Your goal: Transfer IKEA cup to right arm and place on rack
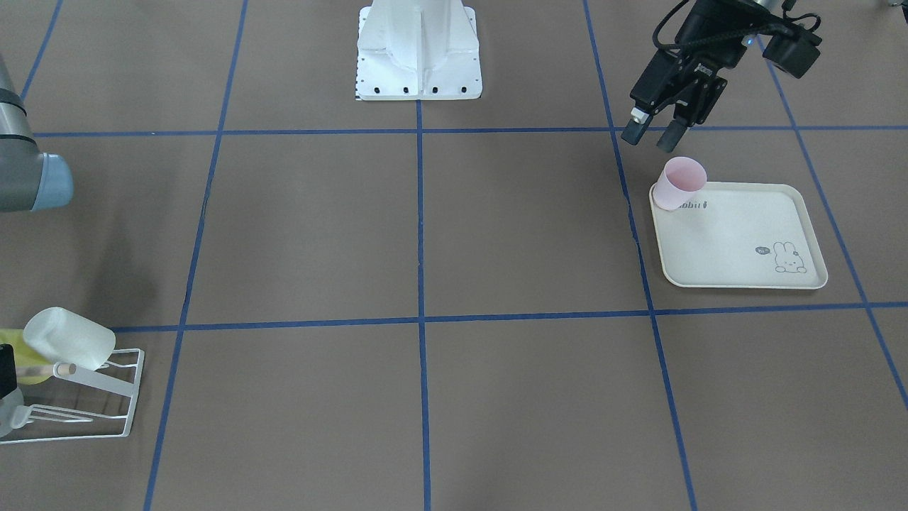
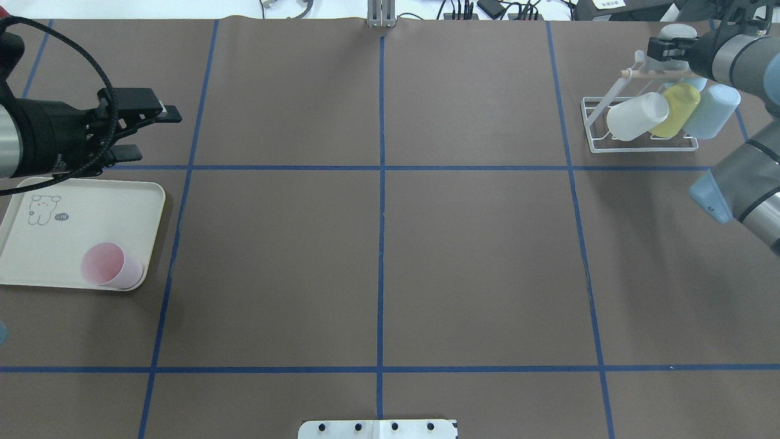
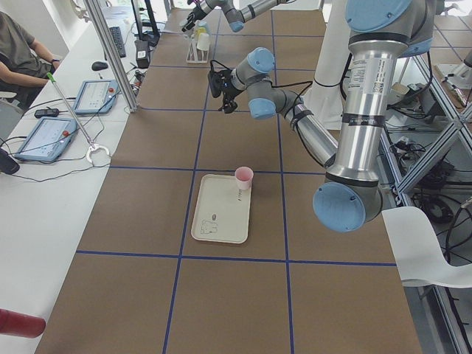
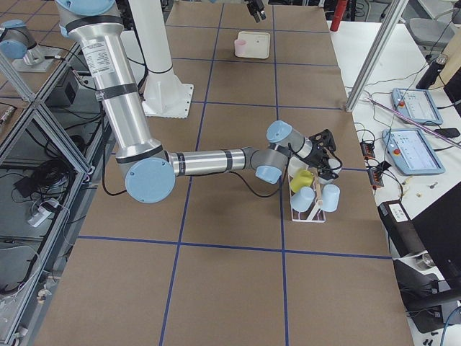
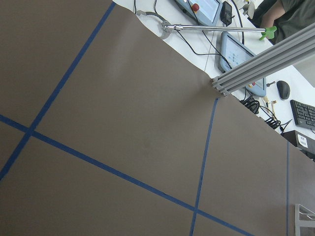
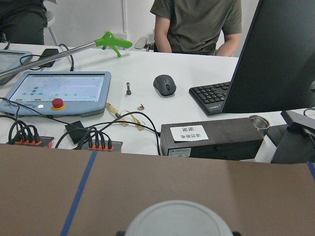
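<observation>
A: Pose of the left arm [image 3: 361, 110]?

B: The upper arm stands upright with the elbow low, and the forearm rises away toward the wrist. The left gripper [image 2: 157, 132] hangs high over the left half of the tabletop [image 2: 475, 262]. Its fingers slant downward and are spread apart with nothing between them. It is clear of the tray [image 2: 91, 207] and touches nothing.

A: Position of the task's cup?

B: The pink cup [image 2: 113, 265] stands upright, mouth up, in the tray's near right corner as the robot sees it, just inside the rim. The tray lies flat on the tabletop's left half. Its rabbit print is at the far left corner, well apart from the cup.

A: Pose of the right arm [image 2: 737, 189]?

B: It is stretched low and nearly level over the tabletop's right half, reaching toward the operators' edge. The right gripper [image 2: 658, 50] sits at the far side of the rack [image 2: 600, 119], above its top rail. A pale grey cup [image 6: 179, 219] fills the bottom edge of the right wrist view and shows just beside the gripper from overhead. Whether the fingers clamp it or only flank it cannot be told.

A: The rack and its load?

B: The rack stands near the tabletop's far edge, in the right half. A white cup [image 2: 637, 116], a yellow cup [image 2: 673, 110] and a light-blue cup [image 2: 713, 111] lie tilted on it side by side, each touching the next.
</observation>
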You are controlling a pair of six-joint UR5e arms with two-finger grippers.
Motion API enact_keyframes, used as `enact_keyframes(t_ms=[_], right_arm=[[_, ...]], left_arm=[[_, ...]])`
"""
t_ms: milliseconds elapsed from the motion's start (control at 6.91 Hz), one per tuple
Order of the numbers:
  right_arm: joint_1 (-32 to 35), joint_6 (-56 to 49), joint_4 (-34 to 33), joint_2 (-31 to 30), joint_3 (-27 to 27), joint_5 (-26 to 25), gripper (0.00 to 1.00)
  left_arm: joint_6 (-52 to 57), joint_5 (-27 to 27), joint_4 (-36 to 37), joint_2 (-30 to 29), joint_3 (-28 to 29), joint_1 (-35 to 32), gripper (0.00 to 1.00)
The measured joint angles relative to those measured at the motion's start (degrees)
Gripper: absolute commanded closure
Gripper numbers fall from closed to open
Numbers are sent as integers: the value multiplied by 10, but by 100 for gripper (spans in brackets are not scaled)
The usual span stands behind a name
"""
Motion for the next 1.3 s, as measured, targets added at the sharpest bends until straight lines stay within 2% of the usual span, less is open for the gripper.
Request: enact_keyframes(t_ms=[434,579,724,1303], right_arm=[[18,-2,0,-8,0,0,100],[20,-2,0,-10,1,0,44],[20,-1,0,-10,1,0,0],[27,2,1,-12,9,0,0]], left_arm=[[-1,0,0,-1,-2,1,0],[-1,0,0,-1,-3,0,0],[-1,0,0,0,-5,0,0],[0,0,1,2,-10,0,0]])
